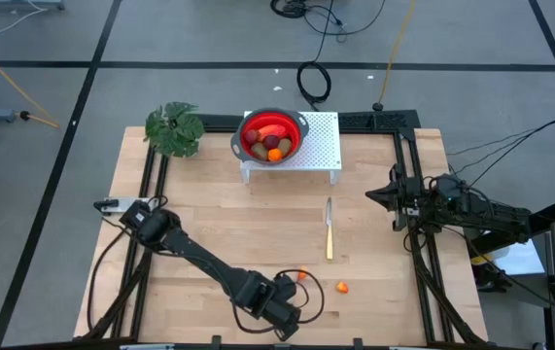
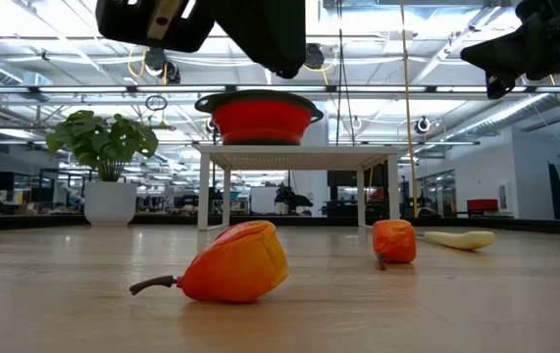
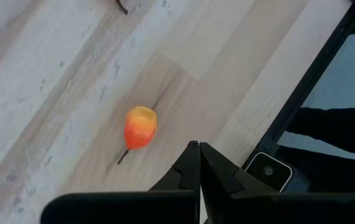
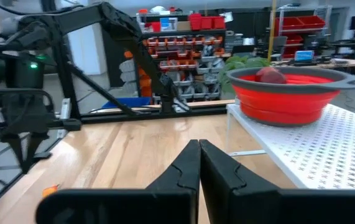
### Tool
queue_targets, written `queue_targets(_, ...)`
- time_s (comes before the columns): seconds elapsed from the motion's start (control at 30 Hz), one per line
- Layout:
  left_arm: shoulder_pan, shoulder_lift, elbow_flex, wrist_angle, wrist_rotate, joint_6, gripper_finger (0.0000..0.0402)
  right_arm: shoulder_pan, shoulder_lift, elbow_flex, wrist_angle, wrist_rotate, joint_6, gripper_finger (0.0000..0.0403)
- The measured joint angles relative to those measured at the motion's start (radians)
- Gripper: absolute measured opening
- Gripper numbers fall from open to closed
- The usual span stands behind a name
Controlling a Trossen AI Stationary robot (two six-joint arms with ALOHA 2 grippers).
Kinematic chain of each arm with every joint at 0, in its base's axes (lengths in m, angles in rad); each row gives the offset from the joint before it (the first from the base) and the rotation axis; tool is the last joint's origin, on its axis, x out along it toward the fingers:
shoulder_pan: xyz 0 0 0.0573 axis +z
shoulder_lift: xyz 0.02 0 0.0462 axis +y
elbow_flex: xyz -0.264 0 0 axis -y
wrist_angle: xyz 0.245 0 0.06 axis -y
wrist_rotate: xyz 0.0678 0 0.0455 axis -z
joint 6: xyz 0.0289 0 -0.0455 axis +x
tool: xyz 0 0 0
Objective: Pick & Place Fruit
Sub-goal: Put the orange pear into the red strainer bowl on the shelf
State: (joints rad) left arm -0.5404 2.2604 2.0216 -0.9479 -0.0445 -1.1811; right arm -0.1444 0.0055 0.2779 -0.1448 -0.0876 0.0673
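Observation:
Three small toy fruits lie on the wooden table near its near edge, among them a red-yellow one with a stem and a tiny orange one. More fruit sits in a red bowl on a white perforated stand. My left gripper is shut and hovers above the table just beside the red-yellow fruit, touching nothing. My right gripper is shut and waits raised at the table's right side.
A slim knife lies on the table between the stand and the loose fruits. A leafy green plant stands at the far left corner. Black frame rails run along the table's sides. Bare wood stretches across the table's middle.

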Motion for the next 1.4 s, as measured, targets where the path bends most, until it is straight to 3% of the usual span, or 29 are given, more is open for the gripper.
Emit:
queue_targets(0.4,-0.014,0.009,-0.015,0.023,-0.027,-0.052,0.0010,0.000,0.000,0.000,-0.002,-0.048,-0.003,0.0000)
queue_targets(0.53,-0.020,0.009,-0.015,0.018,-0.097,-0.051,0.0048,0.000,0.000,0.000,-0.002,-0.048,-0.003,0.0000)
queue_targets(0.73,-0.024,0.009,-0.015,0.013,-0.106,-0.042,0.0143,0.000,0.000,0.000,-0.002,-0.048,-0.003,0.0000)
queue_targets(1.03,-0.027,0.021,-0.016,0.005,-0.116,0.127,0.0260,0.000,0.000,0.000,-0.002,-0.048,-0.004,0.0000)
queue_targets(1.2,-0.027,0.062,-0.017,0.002,-0.113,0.188,0.0285,0.000,0.000,0.000,-0.002,-0.048,-0.004,0.0000)
queue_targets(1.4,-0.023,0.086,-0.017,0.003,-0.118,0.185,0.0280,0.000,0.000,0.000,-0.003,-0.048,-0.004,0.0000)
